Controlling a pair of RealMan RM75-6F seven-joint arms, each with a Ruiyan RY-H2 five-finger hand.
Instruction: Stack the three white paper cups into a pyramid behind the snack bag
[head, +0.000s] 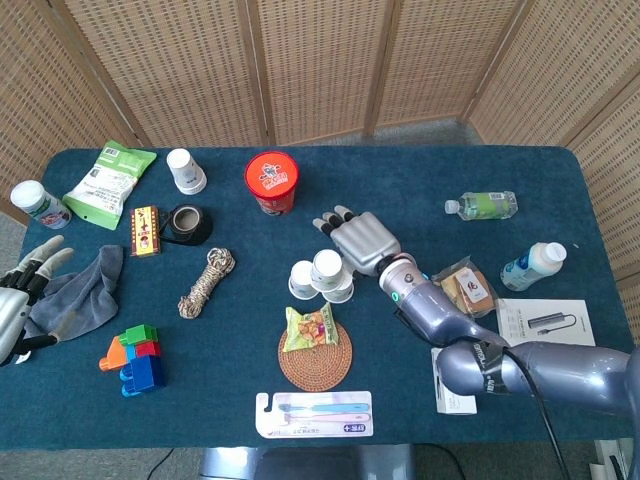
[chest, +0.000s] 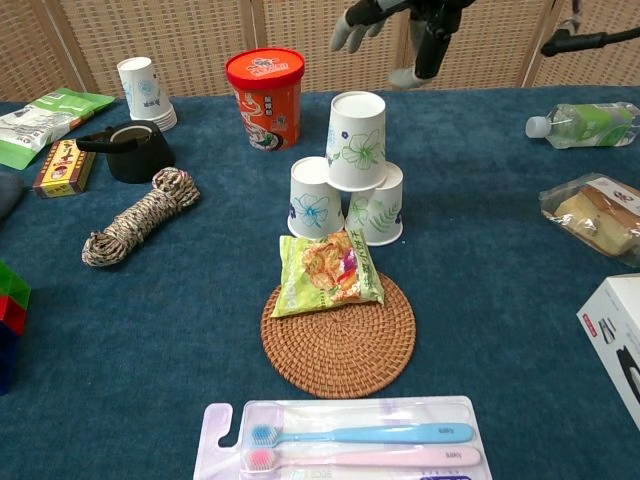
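white paper cups (chest: 356, 140) with green and blue leaf prints, red tub (chest: 265, 97), dark blue tablecloth (chest: 520, 330)

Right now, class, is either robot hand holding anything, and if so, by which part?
Nothing is held. The right hand is open above and behind the white paper cup pyramid; the left hand is open too.

Table (head: 420, 180) w/ dark blue cloth carries two paper cups (chest: 312, 198) side by side, third on top, behind woven mat (chest: 338, 340) holding snack bag (chest: 326, 268). Also red tub (head: 272, 181), rope (head: 206, 281), toothbrush pack (head: 314, 414), bottles (head: 485, 205), grey cloth (head: 75, 295), toy blocks (head: 135, 358).
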